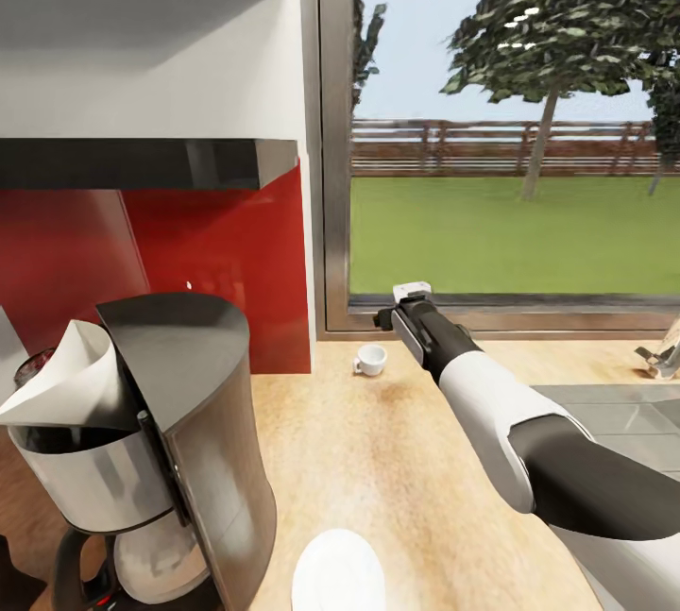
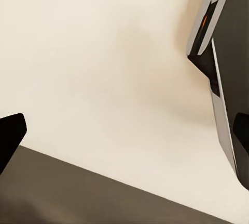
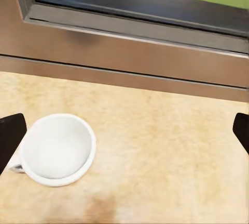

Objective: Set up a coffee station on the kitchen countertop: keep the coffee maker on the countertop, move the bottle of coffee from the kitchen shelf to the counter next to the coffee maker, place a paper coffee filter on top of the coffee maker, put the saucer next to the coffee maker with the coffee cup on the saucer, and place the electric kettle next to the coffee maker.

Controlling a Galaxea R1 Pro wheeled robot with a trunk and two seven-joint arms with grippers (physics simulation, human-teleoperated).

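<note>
Hovering beside the cup (image 1: 370, 359) near the window frame (image 1: 491, 316), the right gripper (image 3: 124, 130) is spread wide; the saucer (image 1: 338, 571) lies beside the coffee maker (image 1: 161, 460), well apart from the cup.

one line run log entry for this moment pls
phase: reaching for coffee cup | right tool: open above countertop, cup off-centre | saucer: empty | paper coffee filter: on coffee maker

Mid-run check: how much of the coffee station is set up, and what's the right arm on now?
Done: the coffee maker is on the countertop with the paper filter on top, and the saucer lies beside it. In hand: the right gripper, open, hovers by the coffee cup near the window, not gripping it. Left: cup onto saucer. Bottle and kettle cannot be judged here.
</note>
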